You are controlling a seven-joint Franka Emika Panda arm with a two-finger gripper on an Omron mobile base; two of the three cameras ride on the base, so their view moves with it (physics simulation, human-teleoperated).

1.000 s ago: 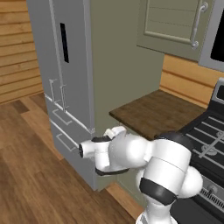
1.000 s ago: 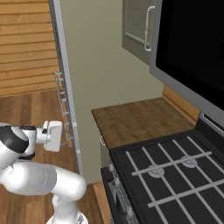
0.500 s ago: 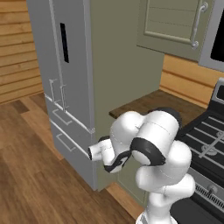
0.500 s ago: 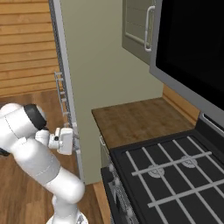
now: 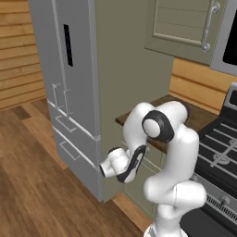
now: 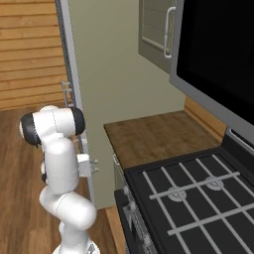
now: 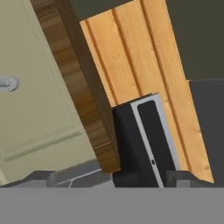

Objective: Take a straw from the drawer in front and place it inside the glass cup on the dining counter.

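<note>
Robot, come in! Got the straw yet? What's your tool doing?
Tool empty, fingertips apart, down low facing the drawer front. Drawer shut. No straw or cup seen. Stove close alongside.

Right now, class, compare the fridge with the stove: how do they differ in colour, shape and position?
The fridge is light grey; the stove is black. The fridge stands tall with upright doors and handles, while the stove is low, showing a flat top with grey grates. The fridge sits left of the wooden counter, the stove right of it. Both border that counter.

Dark wood counter [image 6: 154, 136] beside stove [image 6: 198, 198], bare top.
</note>
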